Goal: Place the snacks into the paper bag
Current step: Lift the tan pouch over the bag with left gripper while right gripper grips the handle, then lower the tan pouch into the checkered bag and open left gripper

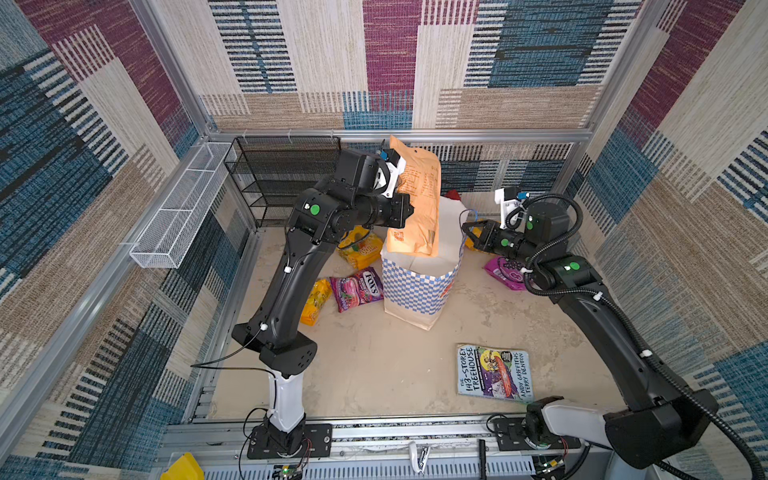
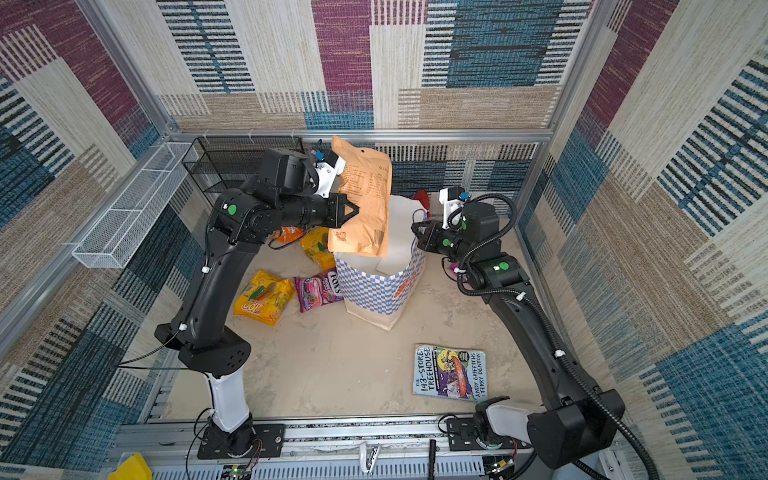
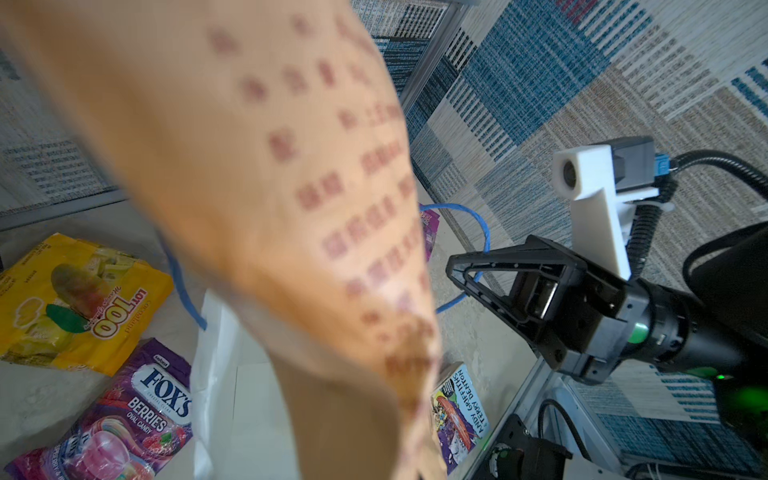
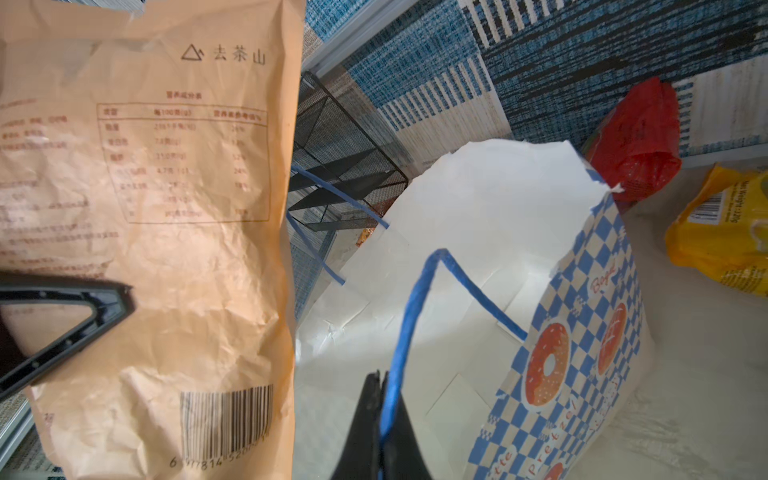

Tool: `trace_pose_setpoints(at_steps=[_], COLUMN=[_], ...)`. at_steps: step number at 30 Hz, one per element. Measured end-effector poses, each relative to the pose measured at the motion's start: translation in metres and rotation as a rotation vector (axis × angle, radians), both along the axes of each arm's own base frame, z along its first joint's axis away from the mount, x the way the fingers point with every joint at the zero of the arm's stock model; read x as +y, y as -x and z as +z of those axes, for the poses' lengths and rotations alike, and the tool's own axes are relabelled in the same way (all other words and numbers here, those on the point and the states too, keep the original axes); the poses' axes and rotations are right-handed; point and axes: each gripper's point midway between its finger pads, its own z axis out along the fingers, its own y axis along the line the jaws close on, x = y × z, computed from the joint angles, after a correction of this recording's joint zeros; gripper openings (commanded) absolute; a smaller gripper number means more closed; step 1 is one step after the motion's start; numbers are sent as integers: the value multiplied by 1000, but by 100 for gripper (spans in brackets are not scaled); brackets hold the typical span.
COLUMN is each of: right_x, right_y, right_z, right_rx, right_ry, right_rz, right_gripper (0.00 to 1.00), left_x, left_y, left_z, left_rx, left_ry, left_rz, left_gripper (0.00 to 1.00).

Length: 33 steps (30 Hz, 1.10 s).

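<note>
Snacks and book lie around paper bag; left pincer grips orange packet, right pincer its handle.

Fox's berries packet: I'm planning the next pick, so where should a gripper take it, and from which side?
Probably the Fox's packet by its free near edge, from above: it lies flat, with a yellow packet on one side and the paper bag on the other.

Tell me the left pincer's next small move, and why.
Probably lower straight down: the left pincer grips the tan packet with its lower end over the open mouth of the paper bag, and the right pincer pinches its blue handle.
</note>
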Motion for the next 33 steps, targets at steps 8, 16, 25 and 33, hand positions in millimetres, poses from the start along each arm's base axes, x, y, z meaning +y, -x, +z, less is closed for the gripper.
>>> trace_pose_setpoints(at_steps=[8, 16, 25, 33], right_x=[-1, -3, 1, 5], right_y=[7, 10, 7, 11], right_z=[-5, -6, -7, -3], right_rx=[-15, -31, -31, -45], right_ry=[27, 48, 54, 51], right_rz=[16, 15, 38, 74], right_gripper=[0, 0, 0, 0], left_x=[-18, -22, -11, -15], left_y=[-10, 21, 50, 69], left_z=[-52, -84, -91, -84], left_rx=[96, 150, 169, 175], left_ry=[-77, -180, -240, -242], left_rz=[-63, -104, -99, -86], left_gripper=[0, 0, 0, 0])
